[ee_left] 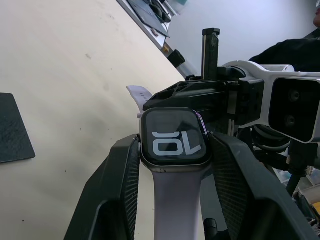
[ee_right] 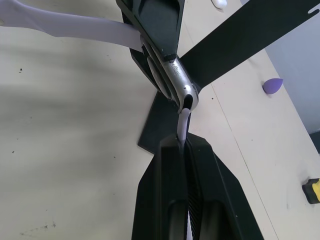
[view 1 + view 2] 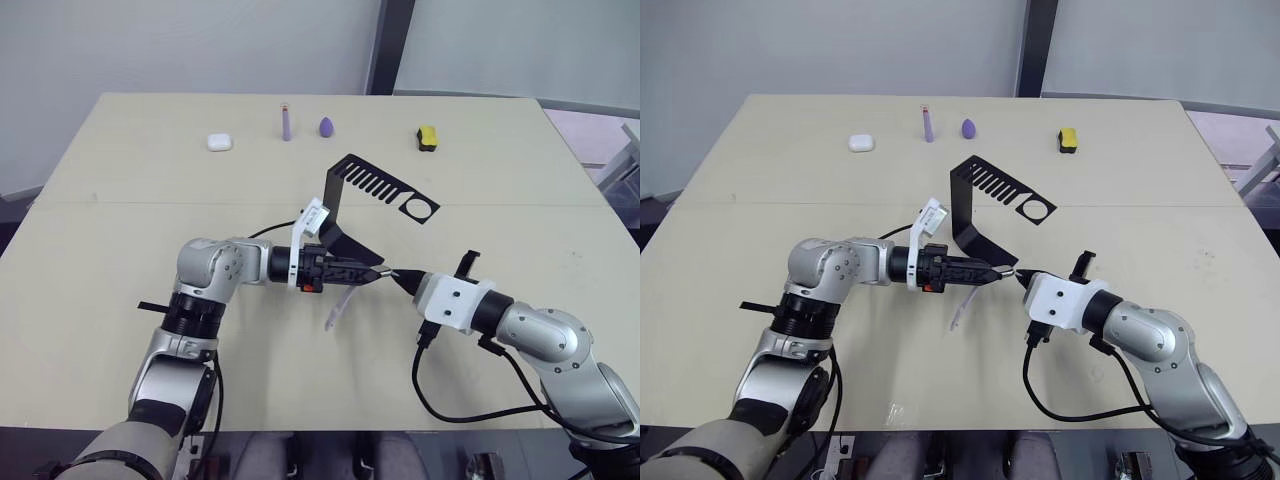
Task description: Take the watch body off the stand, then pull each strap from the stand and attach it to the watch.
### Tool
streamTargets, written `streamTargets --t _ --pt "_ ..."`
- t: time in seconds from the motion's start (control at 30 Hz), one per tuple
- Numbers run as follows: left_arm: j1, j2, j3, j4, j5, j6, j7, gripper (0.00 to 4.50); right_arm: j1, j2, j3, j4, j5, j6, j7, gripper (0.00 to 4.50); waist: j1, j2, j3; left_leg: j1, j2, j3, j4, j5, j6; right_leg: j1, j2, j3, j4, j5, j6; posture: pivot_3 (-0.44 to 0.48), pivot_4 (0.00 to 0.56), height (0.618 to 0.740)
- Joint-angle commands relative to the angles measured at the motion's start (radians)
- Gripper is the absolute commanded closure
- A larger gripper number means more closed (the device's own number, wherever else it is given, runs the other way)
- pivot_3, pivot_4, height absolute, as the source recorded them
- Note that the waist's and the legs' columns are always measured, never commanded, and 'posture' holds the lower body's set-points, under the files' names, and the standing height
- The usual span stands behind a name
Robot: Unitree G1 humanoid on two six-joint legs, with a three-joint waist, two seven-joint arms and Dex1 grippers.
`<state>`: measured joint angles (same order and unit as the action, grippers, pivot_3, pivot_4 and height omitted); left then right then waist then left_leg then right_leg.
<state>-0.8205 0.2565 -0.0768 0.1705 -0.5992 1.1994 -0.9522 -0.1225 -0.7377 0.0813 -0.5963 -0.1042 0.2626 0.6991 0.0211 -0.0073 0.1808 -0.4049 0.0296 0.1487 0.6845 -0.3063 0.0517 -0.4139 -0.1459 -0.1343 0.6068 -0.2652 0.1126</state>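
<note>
Above the desk, just in front of the stand's base, both arms meet at the watch. Left gripper has its jaws closed on the sides of the watch body, screen facing the wrist camera, digits legible. One strap is already on, hanging from the body toward the desk. Right gripper has its jaws pinched shut on the second strap, whose tip sits right at the body's edge slot.

The stand is bare, comb slots and ring hole empty, just behind the two grippers.

Risks, as I judge them:
- Second strap is flexible and held a little back from its tip. Pushing off-axis would likely buckle it instead of sliding it into the groove.
- Body is held only by side friction. Lateral push from the strap could rotate or slip it in the left jaws.
- I can't tell whether the lug has actually entered the slot. If it hasn't, releasing now drops the strap.
- Stand upright is near the left wrist; a big realignment could knock it.
</note>
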Motion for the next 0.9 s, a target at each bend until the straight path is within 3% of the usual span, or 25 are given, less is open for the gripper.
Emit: streamTargets --t 0.03,0.67,0.77,0.9 --pt "-0.018 -0.019 -0.011 -0.033 -0.041 0.001 -0.012 2.89 -0.024 0.008 0.000 -0.037 0.011 -0.015 0.006 4.50 0.000 0.000 0.000 0.000 0.000 0.000 0.000 0.000 0.000 0.000 0.000 0.000 0.000 0.000 0.000 0.000 0.150 0.740" --pt "-0.016 -0.001 -0.026 0.000 -0.012 -0.047 -0.012 2.89 0.003 -0.012 -0.067 -0.130 0.048 0.015 0.020 4.50 0.000 0.000 0.000 0.000 0.000 0.000 0.000 0.000 0.000 0.000 0.000 0.000 0.000 0.000 0.000 0.000 0.150 0.740" --pt "-0.016 0.006 -0.030 -0.002 -0.012 -0.055 -0.018 2.89 0.008 -0.020 -0.090 -0.145 0.064 0.029 0.029 3.64 0.000 0.000 0.000 0.000 0.000 0.000 0.000 0.000 0.000 0.000 0.000 0.000 0.000 0.000 0.000 0.000 0.150 0.740" --pt "-0.016 0.033 -0.039 -0.011 -0.010 -0.077 -0.041 2.89 0.068 -0.052 -0.172 -0.192 0.132 0.058 0.070 1.65 0.003 0.000 0.000 0.000 0.000 0.000 0.000 0.000 0.000 0.000 0.000 0.000 0.000 0.000 0.000 0.000 0.150 0.740"
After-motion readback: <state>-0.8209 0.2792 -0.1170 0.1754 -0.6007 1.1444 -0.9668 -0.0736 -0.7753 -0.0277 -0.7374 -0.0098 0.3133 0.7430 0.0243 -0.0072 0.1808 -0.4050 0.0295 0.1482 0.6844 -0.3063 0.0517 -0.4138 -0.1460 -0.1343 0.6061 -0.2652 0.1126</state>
